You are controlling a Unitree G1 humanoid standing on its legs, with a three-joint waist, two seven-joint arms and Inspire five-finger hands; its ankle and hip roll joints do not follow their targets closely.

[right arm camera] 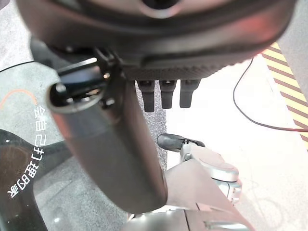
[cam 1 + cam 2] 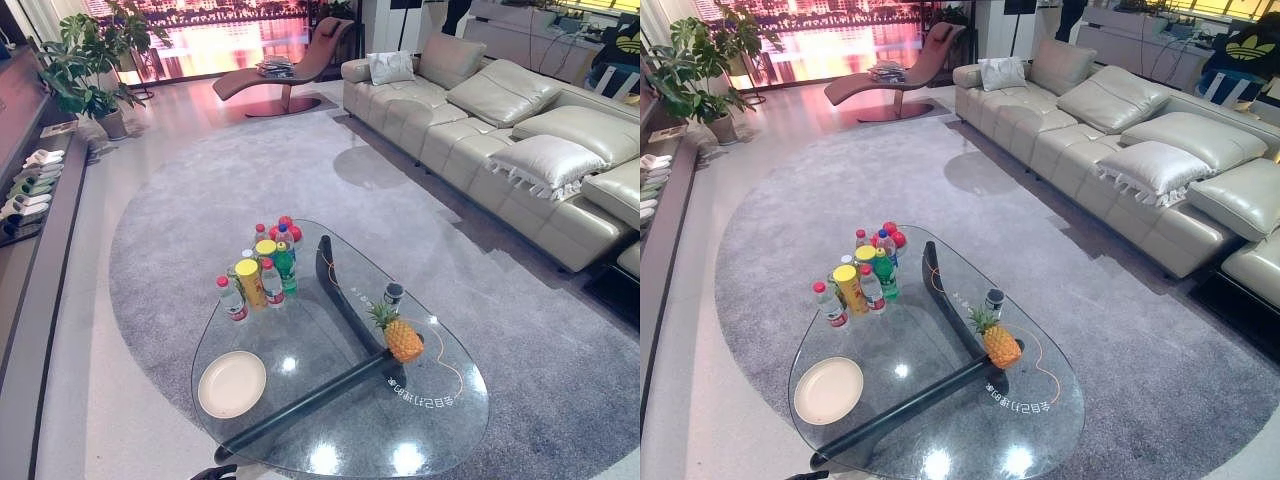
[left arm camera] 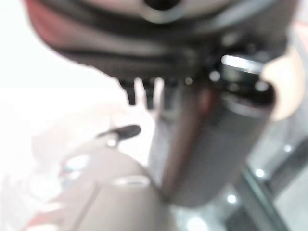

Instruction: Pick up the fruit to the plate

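Pineapple (image 2: pixel 403 340) lies on its side near-right on glass table (image 2: pixel 330 445), plate (image 2: pixel 232 384) near-left, well apart; left hand (image 3: pixel 209 144) and right hand (image 1: pixel 110 144) slack, empty; risk: a sideways nudge probably rolls the fruit on slick glass.

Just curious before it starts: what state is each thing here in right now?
pineapple: lying on its side on the glass table, untouched
plate: empty, lying flat
bottles: upright, capped, clustered
left hand: open, holding nothing
right hand: open, holding nothing
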